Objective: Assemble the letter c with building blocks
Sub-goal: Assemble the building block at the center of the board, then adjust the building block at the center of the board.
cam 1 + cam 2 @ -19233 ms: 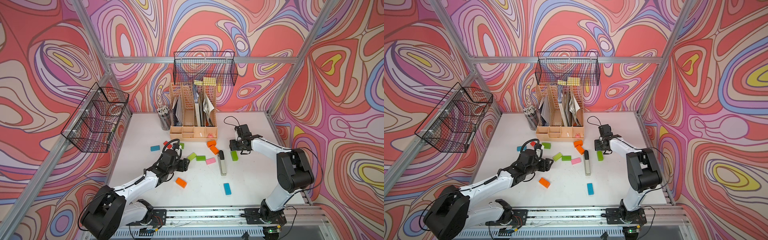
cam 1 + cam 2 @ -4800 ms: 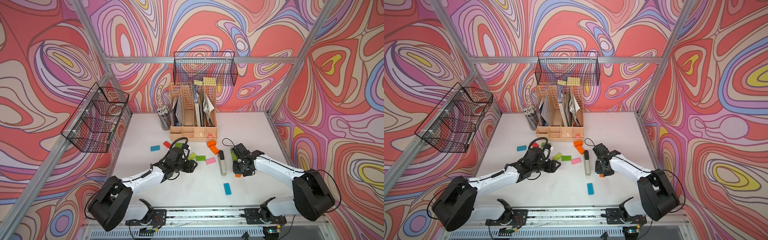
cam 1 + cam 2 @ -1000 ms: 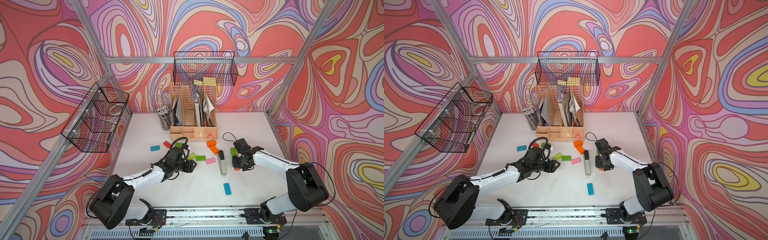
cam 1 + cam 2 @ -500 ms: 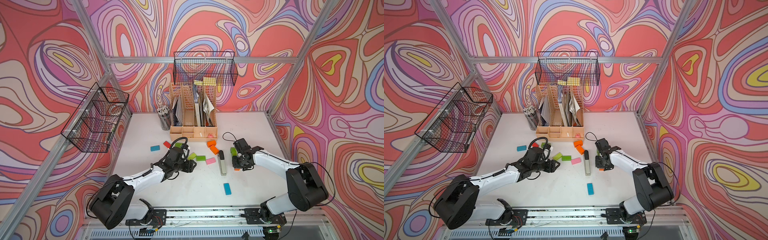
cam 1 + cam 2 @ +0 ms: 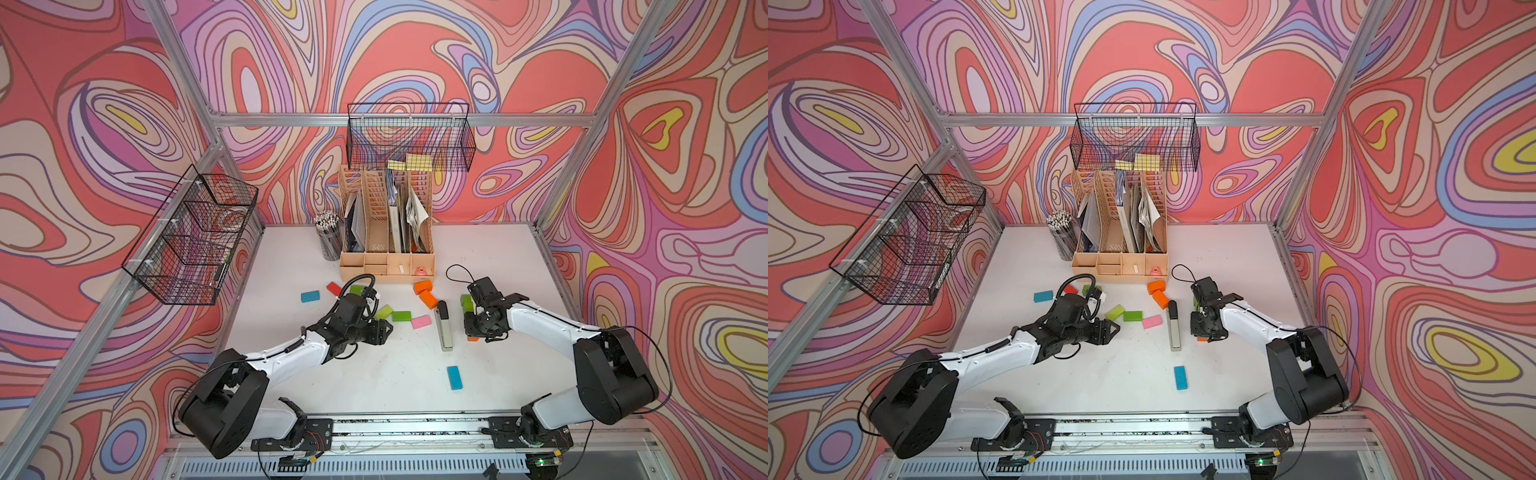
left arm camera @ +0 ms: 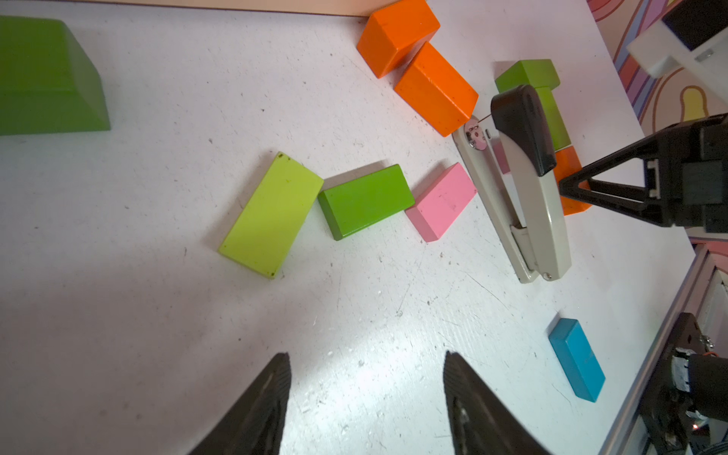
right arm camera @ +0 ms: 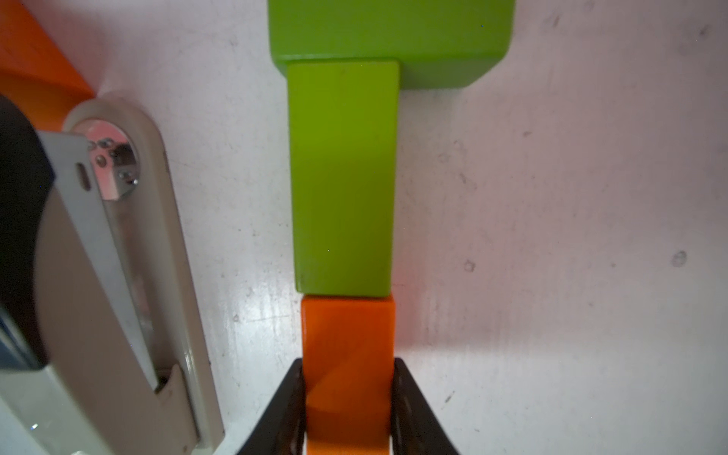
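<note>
- right pincer (image 7: 348, 360) — clamped on the orange block (image 7: 348, 327), fingers (image 7: 293, 398) flat on its two long sides. The block sits on the counter (image 5: 498, 257).
- The orange block's far end butts the green block (image 7: 342, 177) end to end, in line. That one's other end meets a second green block (image 7: 390, 31) lying crosswise.
- These three touching pieces form an L, part of the letter c (image 5: 466, 303). It sits in the right half of the counter, just beside the stapler (image 5: 444, 328) on its right-edge side, roughly midway btwn back & front edges.
- left pincer (image 6: 366, 394) — open, nothing btwn its fingers, over bare counter left of ctr.
- Ahead of it is a loose chain w/ corners touching: lime block (image 6: 272, 214), mid green block (image 6: 366, 201), pink block (image 6: 441, 201). The pink one's far end is just beside the stapler.
- orange pair (image 6: 417, 63) — touching each other, nr the organiser (image 5: 386, 266) at the back edge, one tip by the stapler's head.
- blue block (image 5: 454, 377) lies alone toward the front edge.
- far blue block (image 5: 310, 296), red block (image 5: 333, 288) & lone green block (image 6: 47, 75) lie left of ctr, toward the back.
</note>
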You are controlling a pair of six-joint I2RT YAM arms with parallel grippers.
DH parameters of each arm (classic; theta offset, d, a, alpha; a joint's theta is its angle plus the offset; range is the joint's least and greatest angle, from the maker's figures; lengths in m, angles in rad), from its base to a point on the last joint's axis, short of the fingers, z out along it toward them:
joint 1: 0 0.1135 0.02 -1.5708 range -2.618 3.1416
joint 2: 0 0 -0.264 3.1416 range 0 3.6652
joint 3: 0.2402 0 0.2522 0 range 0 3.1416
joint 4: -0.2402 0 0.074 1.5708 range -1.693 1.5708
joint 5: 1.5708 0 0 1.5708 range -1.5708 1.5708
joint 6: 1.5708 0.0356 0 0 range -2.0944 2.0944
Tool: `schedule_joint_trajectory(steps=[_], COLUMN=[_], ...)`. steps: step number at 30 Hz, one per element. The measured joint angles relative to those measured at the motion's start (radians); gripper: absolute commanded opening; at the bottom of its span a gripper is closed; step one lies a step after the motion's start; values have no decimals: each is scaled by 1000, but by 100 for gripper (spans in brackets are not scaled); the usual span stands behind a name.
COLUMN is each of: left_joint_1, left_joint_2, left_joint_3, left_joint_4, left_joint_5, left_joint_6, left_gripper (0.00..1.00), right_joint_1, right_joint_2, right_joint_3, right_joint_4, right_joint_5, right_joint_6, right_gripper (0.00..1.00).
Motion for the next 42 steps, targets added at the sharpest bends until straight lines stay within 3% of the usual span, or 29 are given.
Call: schedule_joint_trajectory(steps=[13,28,31,33,36,39,42], left_joint_1=[0,0,0,0,0,0,0], left_joint_2=[0,5,5,5,5,5,5], left_joint_3=[0,0,0,0,0,-2,-3], left_joint_4=[0,0,0,0,1,5,10], left_joint_5=[0,0,-1,-1,0,2,8], left_joint_6=[0,0,0,0,-1,-2,-4], left_gripper=[64,65,64,65,64,64,64], right_joint_1=[0,0,0,-1,-12,-36,-53], right_joint_2=[0,-27,-91,-138,-172,-171,-146], right_joint_3=[0,0,0,6,38,71,105], right_joint_4=[3,-1,-12,-22,-38,-38,-42], right_joint_5=[-3,-2,4,10,19,23,24], right_joint_6=[0,0,8,16,31,40,35], right_gripper=[39,60,59,51,51,58,73])
